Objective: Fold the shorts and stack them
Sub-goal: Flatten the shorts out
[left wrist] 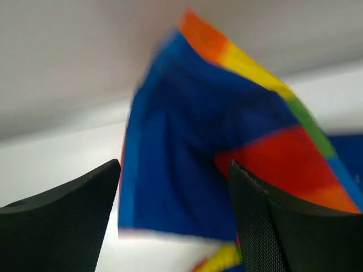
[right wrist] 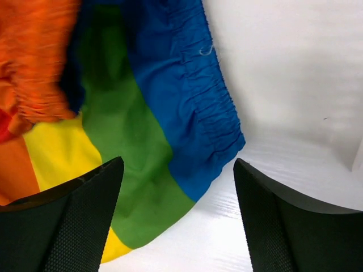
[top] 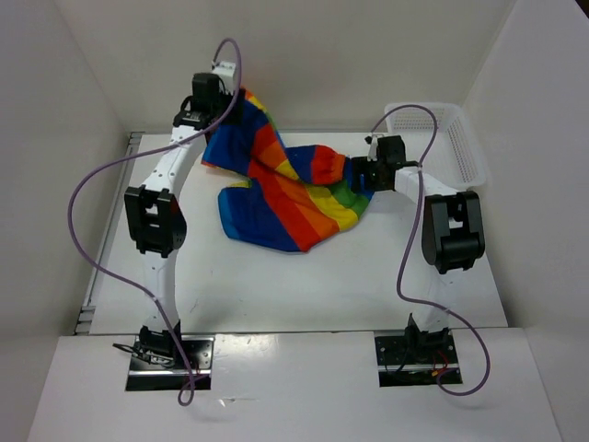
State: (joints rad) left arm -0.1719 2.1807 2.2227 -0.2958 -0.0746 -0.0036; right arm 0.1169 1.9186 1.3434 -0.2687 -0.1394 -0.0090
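The rainbow-striped shorts [top: 285, 189] lie rumpled across the back middle of the table. Their back-left part rises up beside my left gripper [top: 228, 99]. In the left wrist view the shorts [left wrist: 187, 130] are blurred, with blue, red and orange cloth beyond my left gripper [left wrist: 174, 164], whose jaws stand wide apart and pinch nothing. My right gripper [top: 361, 173] is at the shorts' right end. In the right wrist view it [right wrist: 178, 161] is open just above the green and blue corner of the shorts [right wrist: 125, 124], by the gathered blue waistband.
A white lattice basket [top: 465, 138] stands at the back right, just beyond the right arm. White walls close in the table at the back and on both sides. Purple cables loop off both arms.
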